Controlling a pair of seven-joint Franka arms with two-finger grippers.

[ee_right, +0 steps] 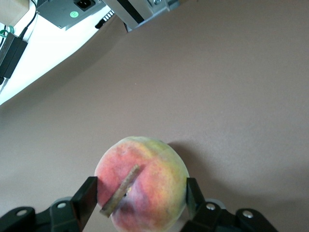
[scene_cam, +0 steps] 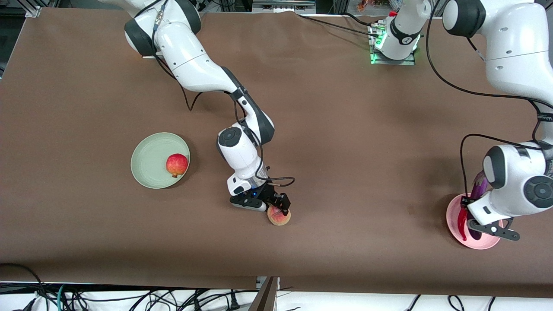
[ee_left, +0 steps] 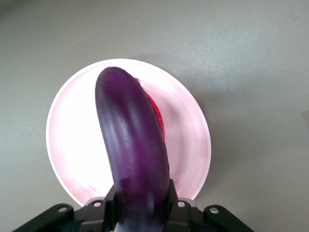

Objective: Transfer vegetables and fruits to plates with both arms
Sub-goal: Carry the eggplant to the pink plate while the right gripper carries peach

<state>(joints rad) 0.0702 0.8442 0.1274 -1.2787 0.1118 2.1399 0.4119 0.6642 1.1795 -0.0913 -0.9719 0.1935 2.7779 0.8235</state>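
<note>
— Right gripper point(scene_cam: 283, 208) is down at the peach point(scene_cam: 279, 216), fingers point(ee_right: 87, 200) pressed against both its sides; that fruit sits on the brown table point(scene_cam: 345, 142), toward the edge nearest the front camera, about midway along it. Its bottom edge is cut off in the right wrist view.

— And the left gripper point(ee_left: 140, 212)?

— Pinching the purple eggplant point(ee_left: 133, 145) over the pink plate point(scene_cam: 453, 211), near the table's corner at the left arm's end. From the front, the wrist hides the fingers and most of the eggplant.

— The chili?

— Red chili pepper point(scene_cam: 463, 222) lies on that plate, mostly covered by the eggplant in the left wrist view.

— The rest?

— Pomegranate point(scene_cam: 177, 164) rests on the green plate point(scene_cam: 149, 160), toward the right arm's end. Lettering on the left arm is too small to read
</note>
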